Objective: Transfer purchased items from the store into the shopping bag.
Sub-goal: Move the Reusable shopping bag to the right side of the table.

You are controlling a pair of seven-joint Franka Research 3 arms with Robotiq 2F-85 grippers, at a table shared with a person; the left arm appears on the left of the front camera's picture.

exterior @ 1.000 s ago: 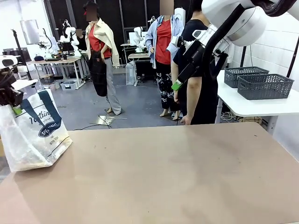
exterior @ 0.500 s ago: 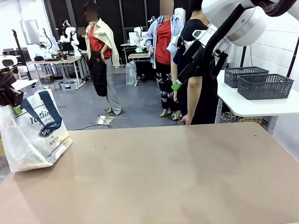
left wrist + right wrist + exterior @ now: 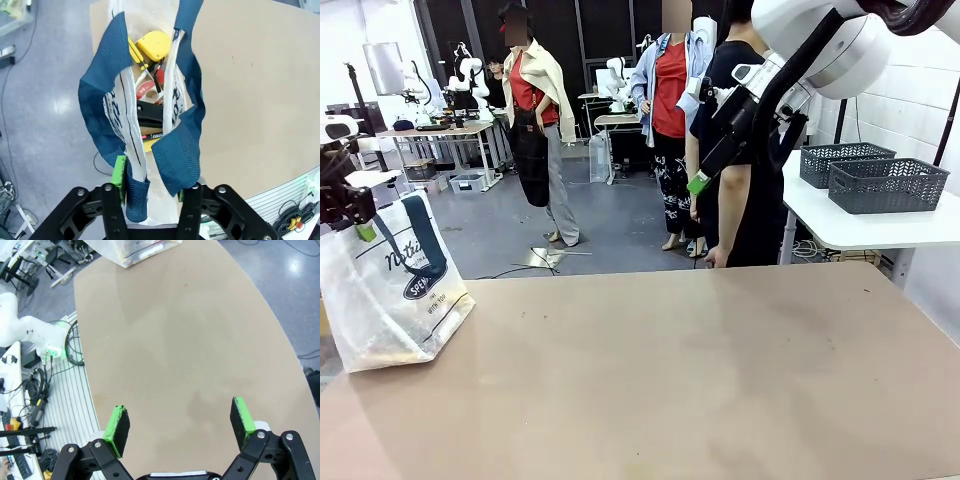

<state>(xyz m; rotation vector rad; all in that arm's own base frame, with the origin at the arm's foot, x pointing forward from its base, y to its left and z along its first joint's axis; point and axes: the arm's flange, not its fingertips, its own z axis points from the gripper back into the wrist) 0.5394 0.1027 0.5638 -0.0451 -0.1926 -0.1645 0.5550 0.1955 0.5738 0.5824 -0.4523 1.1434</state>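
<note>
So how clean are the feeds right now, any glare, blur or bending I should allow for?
Front view: even light, sharp; the shopping bag sits at the picture's left edge. Left wrist view: bright glare patches on the grey floor, bag contents readable, the table edge bows from the wide lens. Right wrist view: the table outline curves strongly, faint soft shadow ahead of the right tool, floor glare at top right.

The shopping bag (image 3: pixel 390 290) is showing crinkled, translucent plastic with woven navy cloth handles (image 3: pixel 176 150). The tabletop (image 3: pixel 700 370) is looking smooth and matt tan, faintly smudged. Grey baskets (image 3: pixel 885 185) are looking like slotted matt plastic.
</note>
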